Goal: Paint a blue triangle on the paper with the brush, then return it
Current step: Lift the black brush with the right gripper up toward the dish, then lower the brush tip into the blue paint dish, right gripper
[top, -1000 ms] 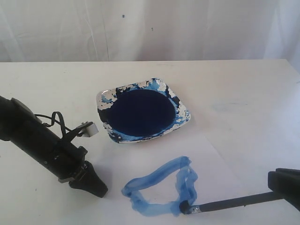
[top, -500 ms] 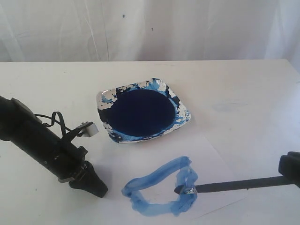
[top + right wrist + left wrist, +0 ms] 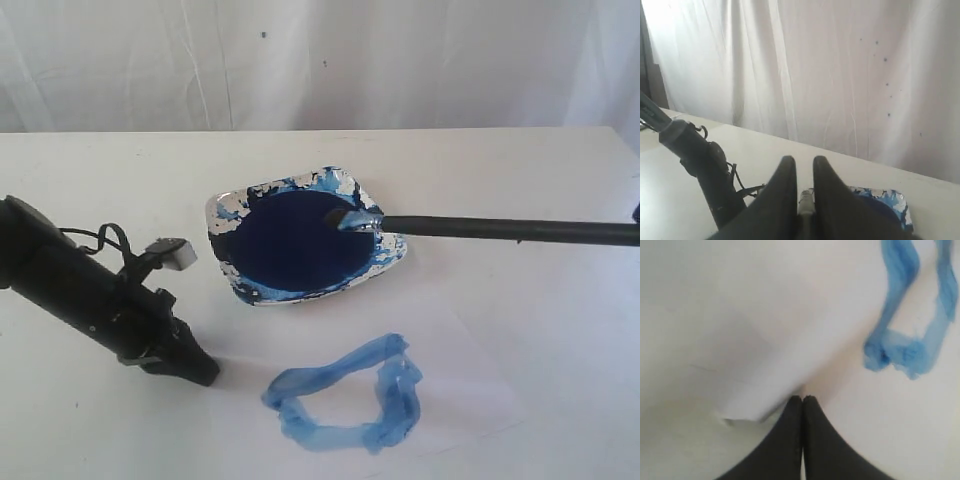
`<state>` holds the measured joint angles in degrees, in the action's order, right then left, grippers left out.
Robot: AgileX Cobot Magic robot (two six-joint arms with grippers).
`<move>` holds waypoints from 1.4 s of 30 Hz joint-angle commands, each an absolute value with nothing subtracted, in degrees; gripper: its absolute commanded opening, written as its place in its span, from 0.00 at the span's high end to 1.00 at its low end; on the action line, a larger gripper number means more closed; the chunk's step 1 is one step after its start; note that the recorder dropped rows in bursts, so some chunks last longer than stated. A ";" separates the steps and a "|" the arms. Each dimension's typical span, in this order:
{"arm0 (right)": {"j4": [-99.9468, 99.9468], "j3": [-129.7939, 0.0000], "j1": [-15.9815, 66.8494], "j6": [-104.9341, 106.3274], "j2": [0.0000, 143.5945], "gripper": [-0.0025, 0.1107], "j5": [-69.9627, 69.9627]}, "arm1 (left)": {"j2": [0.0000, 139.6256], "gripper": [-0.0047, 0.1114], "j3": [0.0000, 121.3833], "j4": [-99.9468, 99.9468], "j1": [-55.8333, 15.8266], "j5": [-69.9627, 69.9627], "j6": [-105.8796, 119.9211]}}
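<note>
The light-blue triangle (image 3: 345, 405) lies painted on the white paper (image 3: 460, 360), below the dish (image 3: 232, 210). The black-handled brush (image 3: 500, 229) hangs level above the table, its stained tip (image 3: 340, 216) over the dish's right side, above the dark paint pool (image 3: 295, 240). My right gripper (image 3: 804, 161) is shut on the brush (image 3: 805, 202), whose ferrule shows between the fingers; it is almost wholly past the exterior view's right edge. My left gripper (image 3: 203, 374) is shut, its tips (image 3: 802, 397) resting at the paper's (image 3: 765, 340) edge, left of the triangle (image 3: 900, 347).
The left arm (image 3: 80, 285) with its cable and small grey camera block (image 3: 172, 252) slants across the table's left side. A white curtain (image 3: 320, 60) hangs behind the table. The dish (image 3: 892, 200) also shows in the right wrist view.
The brush has lifted off the triangle's lower right corner and swung up, its tip now over the dish. The left arm has shifted slightly left and up.
</note>
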<state>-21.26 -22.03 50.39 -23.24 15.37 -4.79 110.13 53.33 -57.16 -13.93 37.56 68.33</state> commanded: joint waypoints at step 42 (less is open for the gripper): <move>24.68 -27.96 37.66 -49.21 87.30 0.98 48.69 | 82.91 0.96 46.72 -68.05 -11.40 25.77 61.23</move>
